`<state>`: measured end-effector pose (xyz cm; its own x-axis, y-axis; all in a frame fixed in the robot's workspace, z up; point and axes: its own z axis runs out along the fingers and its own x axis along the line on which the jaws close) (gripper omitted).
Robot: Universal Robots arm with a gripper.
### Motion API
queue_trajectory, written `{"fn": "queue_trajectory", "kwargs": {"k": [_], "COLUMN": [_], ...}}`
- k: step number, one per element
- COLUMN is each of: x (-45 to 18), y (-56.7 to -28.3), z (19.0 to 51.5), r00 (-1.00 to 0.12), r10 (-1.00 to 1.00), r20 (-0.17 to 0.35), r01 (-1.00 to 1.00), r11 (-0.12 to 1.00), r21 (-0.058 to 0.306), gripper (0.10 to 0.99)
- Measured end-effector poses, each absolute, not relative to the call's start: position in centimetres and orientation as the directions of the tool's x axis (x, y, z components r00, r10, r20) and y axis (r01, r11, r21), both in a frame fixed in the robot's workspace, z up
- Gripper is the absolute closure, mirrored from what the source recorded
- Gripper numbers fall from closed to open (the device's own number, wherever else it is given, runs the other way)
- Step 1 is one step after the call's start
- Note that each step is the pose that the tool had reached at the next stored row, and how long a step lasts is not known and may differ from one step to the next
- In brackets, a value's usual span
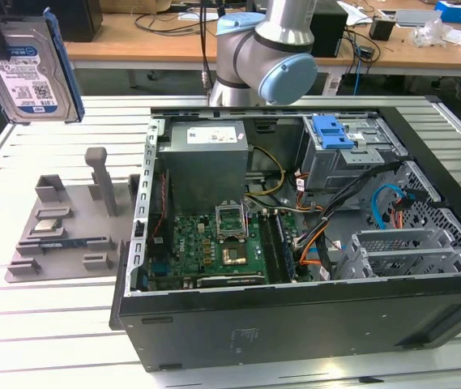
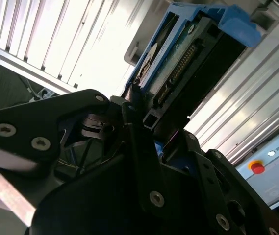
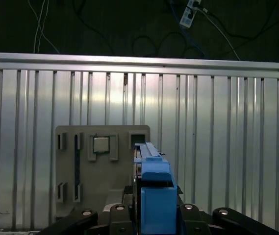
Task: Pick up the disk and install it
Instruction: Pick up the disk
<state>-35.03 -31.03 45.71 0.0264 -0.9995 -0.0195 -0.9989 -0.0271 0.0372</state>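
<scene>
The gripper (image 2: pixel 140 110) is clamping its fingers on one end of the disk (image 1: pixel 29 69), pressing on the metal body. The disk is hanging edge-down from the gripper, raised in the air over the grey fixture plate (image 1: pixel 60 235) and not touching it.

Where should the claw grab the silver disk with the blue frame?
Pinch the disk across its thin width near one end, coming in from that end. It is flat and slim, so the claw closes on it snugly, as it does now.
</scene>
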Motion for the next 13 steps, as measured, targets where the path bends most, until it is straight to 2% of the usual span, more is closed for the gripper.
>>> {"fn": "queue_trajectory", "kwargs": {"k": [13], "x": [-35.0], "y": [-30.9], "z": [49.7], "r00": [0.026], "r10": [-0.999], "r20": [-0.02], "r01": [-0.999], "r11": [-0.027], "r21": [0.037], "gripper": [0.718]}}
